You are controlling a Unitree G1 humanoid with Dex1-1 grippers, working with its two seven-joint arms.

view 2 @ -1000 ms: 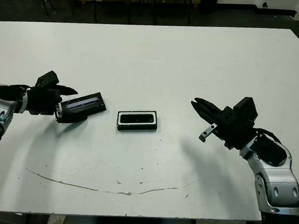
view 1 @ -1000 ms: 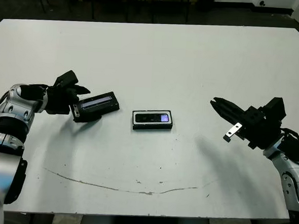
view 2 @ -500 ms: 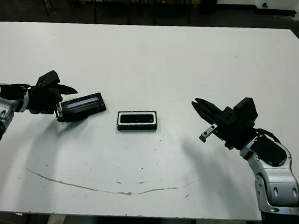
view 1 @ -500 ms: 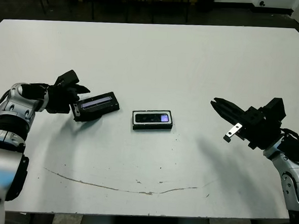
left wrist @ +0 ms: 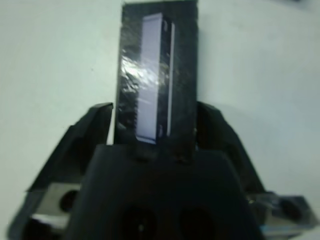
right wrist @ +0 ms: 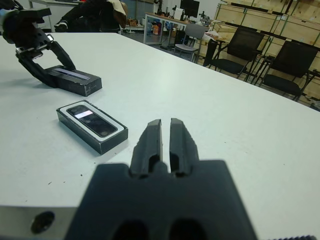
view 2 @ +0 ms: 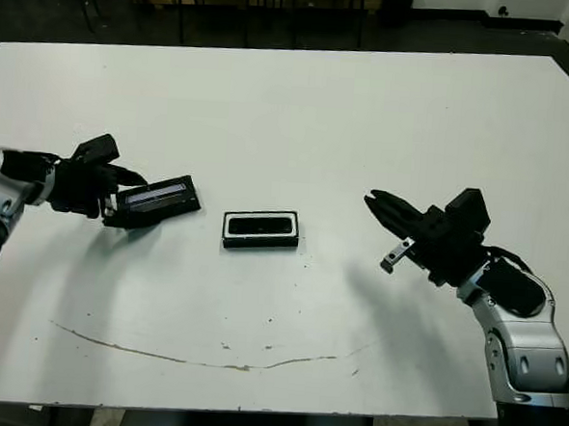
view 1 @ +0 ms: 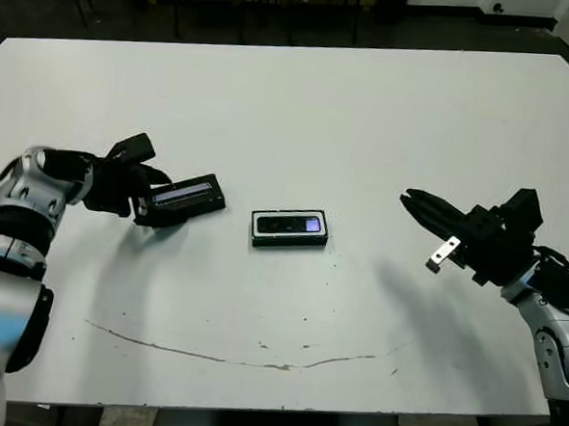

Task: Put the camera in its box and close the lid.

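The camera (view 1: 291, 224), black with a glowing bluish screen, lies inside the box (view 1: 288, 242), a shallow black tray with a white lining, at the table's middle. Left of it is the lid (view 1: 184, 195), a black slab with a pale strip. My left gripper (view 1: 142, 202) is shut on the lid's left end. In the left wrist view its fingers (left wrist: 97, 125) press both long sides of the lid (left wrist: 155, 75). My right gripper (view 1: 408, 197) hovers shut and empty, well to the right of the box. The right wrist view shows the camera (right wrist: 92, 120) beyond its fingers (right wrist: 151, 135).
A thin curved dark mark (view 1: 227, 357) runs across the white table (view 1: 301, 108) near its front edge. Black chairs (right wrist: 240, 50) and wooden crates (right wrist: 250, 15) stand beyond the table's far side.
My left arm has turned a little, and the lid now lies flatter and slightly further left. The right arm has hardly moved. Box and camera stay put.
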